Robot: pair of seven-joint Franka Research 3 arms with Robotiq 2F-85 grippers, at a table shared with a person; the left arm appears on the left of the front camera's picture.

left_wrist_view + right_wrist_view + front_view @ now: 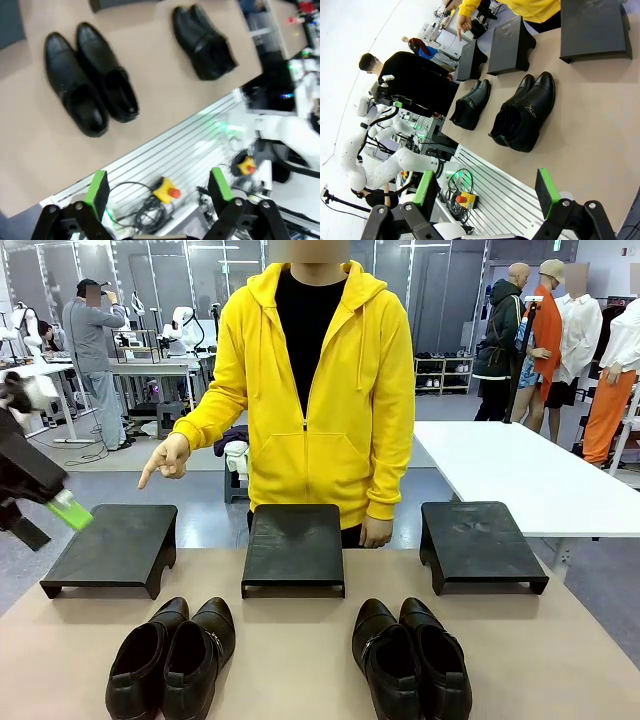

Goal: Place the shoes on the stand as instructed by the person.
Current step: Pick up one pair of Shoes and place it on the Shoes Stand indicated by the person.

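While both sets of my jaws hang spread and empty, nothing is committed yet, so the mistakes all lie ahead. My left gripper (158,186) hovers off the near-left edge of the table (30,150) and looks down on the shoes. My right gripper (486,186) hangs off the near edge too, pads wide apart with nothing between them.

The left pair (172,658) and the right pair (410,658) lie on the near part of the table, well apart from each other. Within each pair the two shoes touch side by side. That is my first worry: if I close on one shoe, I could drag or tip its neighbour. The shiny leather also looks likely to slide between my pads if I grip it shallowly.

Beyond them stand the left stand (112,545), the middle stand (294,545) and the right stand (480,540). The person (320,390) points a hand (165,460) downward above the left stand, and I read that as my target. Delivering to the middle stand beside it would be the costlier error. The stands are raised, so a shoe carried too low could catch the front edge.

Toes point away from me, towards the stands and the person, with heels and openings on my side. Each shoe's long axis runs near to far, and both pairs' toes lean slightly towards the middle. I judge the grip should go across a shoe's width, not along its length.
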